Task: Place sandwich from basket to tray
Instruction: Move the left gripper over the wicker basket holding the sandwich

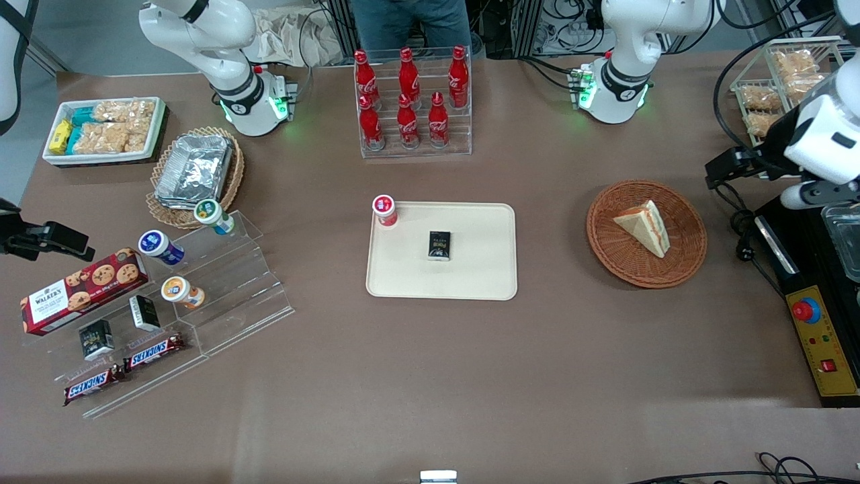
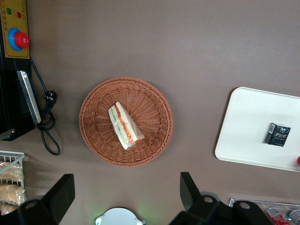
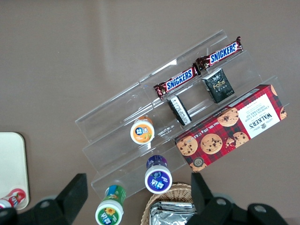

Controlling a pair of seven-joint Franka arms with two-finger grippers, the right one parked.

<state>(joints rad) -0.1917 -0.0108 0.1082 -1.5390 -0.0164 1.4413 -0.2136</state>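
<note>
Front view showed the cream tray [image 1: 441, 250] in the middle of the frame with a small black packet [image 1: 439, 245] lying on it and a red-capped cup [image 1: 384, 209] at its upper left corner, so most of its surface was bare for a delivery. The sandwich [image 1: 645, 226] stood on its edge in the reddish-brown wicker basket [image 1: 646, 233] at centre right, well apart from the tray, the move not begun. The left gripper [image 2: 124, 197] hung high over the table by the basket, fingers spread wide and holding nothing, apparently poised for a descent.

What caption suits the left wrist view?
Open gripper hovers above the sandwich in its basket, tray nearby.
</note>
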